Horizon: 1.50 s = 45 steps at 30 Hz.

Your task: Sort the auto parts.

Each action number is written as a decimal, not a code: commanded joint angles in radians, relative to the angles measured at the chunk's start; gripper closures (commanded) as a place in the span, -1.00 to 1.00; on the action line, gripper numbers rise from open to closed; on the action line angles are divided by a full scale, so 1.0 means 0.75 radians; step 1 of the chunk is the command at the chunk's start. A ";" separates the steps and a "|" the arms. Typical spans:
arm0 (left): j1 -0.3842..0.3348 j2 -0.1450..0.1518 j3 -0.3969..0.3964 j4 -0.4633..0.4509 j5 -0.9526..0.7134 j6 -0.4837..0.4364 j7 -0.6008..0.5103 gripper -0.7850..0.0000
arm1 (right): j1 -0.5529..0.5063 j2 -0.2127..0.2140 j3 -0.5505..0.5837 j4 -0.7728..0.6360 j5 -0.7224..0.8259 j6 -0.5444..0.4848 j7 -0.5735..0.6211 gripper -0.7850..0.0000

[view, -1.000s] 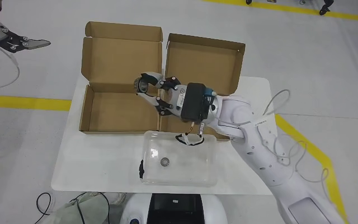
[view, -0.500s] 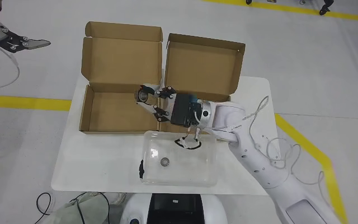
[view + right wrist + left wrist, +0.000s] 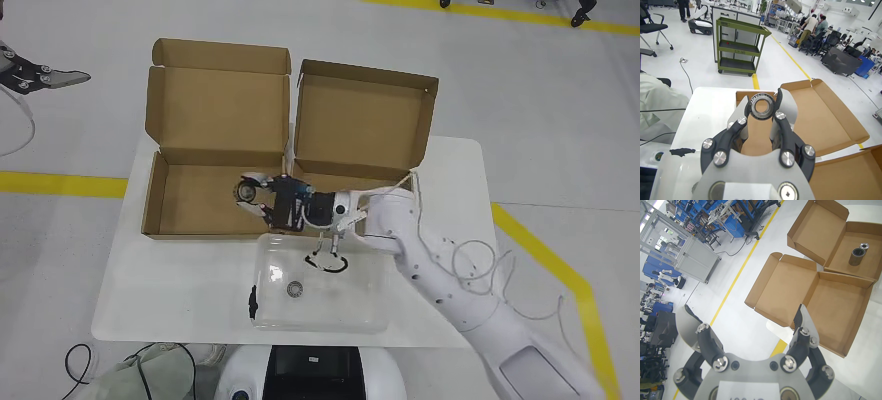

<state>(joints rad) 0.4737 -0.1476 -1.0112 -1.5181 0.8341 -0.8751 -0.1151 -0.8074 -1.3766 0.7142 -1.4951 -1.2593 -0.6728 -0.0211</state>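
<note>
Since a second ago the right hand has swung left and nearer, tapered roller bearing clamped between its fingers, bore facing the wrist, now over the left cardboard box at its right end. Well apart, the left hand hangs spread wide and empty.

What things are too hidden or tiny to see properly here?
1. Top view: the right arm covers most of the right box's floor.
2. Top view: the part in the clear bin is too small to identify.
3. Right wrist view: the right end effector hides the bearing's sides.
</note>
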 commanded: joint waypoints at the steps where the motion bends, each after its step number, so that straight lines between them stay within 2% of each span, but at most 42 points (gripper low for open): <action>1: 0.000 0.000 0.000 0.000 0.000 0.000 0.000 -1.00 | 0.025 -0.015 -0.033 0.057 -0.004 0.008 0.014 1.00; 11: 0.000 0.000 0.000 0.000 0.000 0.000 0.000 -1.00 | 0.125 -0.099 -0.162 0.340 0.019 0.090 0.109 1.00; 23: 0.000 0.000 0.000 0.000 0.000 0.000 0.000 -1.00 | 0.216 -0.201 -0.261 0.544 0.064 0.158 0.279 1.00; 30: 0.000 0.000 0.000 0.000 0.000 0.000 0.000 -1.00 | 0.271 -0.278 -0.321 0.679 0.123 0.179 0.373 1.00; 36: 0.000 0.000 0.000 0.000 0.000 0.000 0.000 -1.00 | 0.316 -0.355 -0.379 0.803 0.153 0.166 0.396 1.00; 43: 0.000 0.000 0.000 0.000 0.000 0.000 0.000 -1.00 | 0.355 -0.429 -0.412 0.966 0.164 0.156 0.346 1.00; 45: 0.000 0.000 0.000 0.000 0.000 0.000 0.000 -1.00 | 0.362 -0.446 -0.417 1.007 0.163 0.155 0.331 0.73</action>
<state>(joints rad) 0.4737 -0.1476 -1.0112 -1.5181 0.8341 -0.8751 -0.1151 -0.5385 -1.7051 0.4031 -0.7563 -1.1367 -0.5560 0.2324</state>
